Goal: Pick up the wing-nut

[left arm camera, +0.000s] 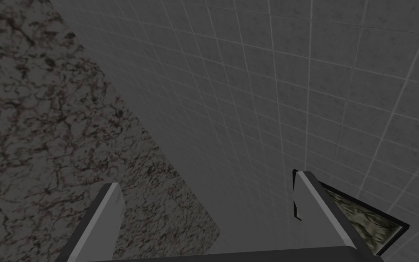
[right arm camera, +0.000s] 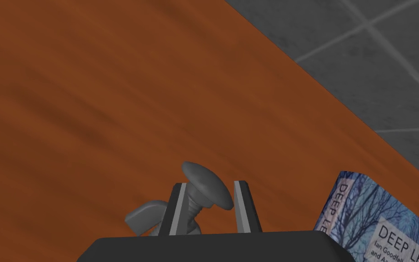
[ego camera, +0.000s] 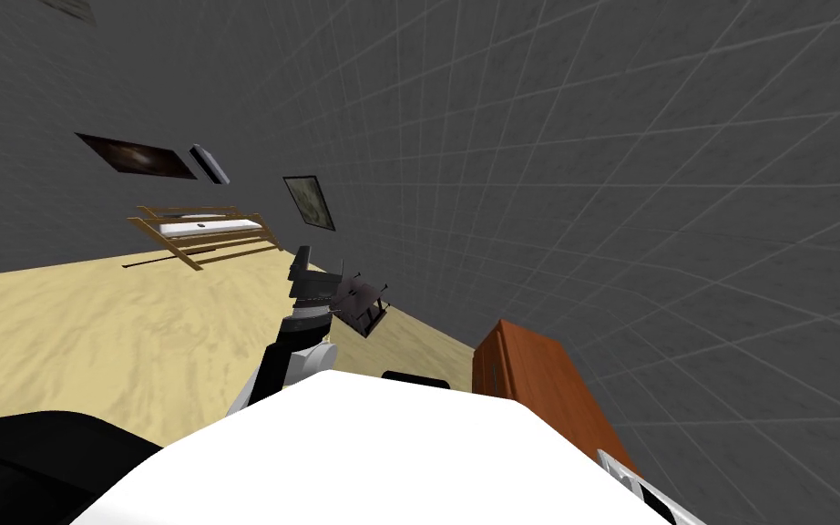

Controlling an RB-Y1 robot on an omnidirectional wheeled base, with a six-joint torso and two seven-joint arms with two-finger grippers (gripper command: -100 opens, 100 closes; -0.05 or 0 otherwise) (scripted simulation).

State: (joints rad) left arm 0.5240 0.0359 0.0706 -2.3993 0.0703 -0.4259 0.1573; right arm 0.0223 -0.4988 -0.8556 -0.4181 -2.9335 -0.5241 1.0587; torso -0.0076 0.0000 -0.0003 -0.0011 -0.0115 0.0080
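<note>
A reddish-brown wooden top (right arm camera: 113,91) lies under the right hand, and a grey tiled wall (right arm camera: 367,50) begins where its edge ends. A blue book with dark letters (right arm camera: 376,227) stands close to that edge. The small grey wing-nut on its threaded stem with a domed head (right arm camera: 199,175) is apart from the book and farther in from the edge. It sits between the blades of the right gripper (right arm camera: 210,183), which stand narrow and close against it. I judge it to be light, stiff and not fragile, but smooth and rounded, so it may slip or turn. A hold low on the stem or across the flat wing seems safer than one on the dome. I cannot tell if it touches the top. Away from the book there is open room, and upward also, while toward the book the room is small. The left gripper (left arm camera: 208,178) is held up in the air, its blades wide apart and holding nothing.
</note>
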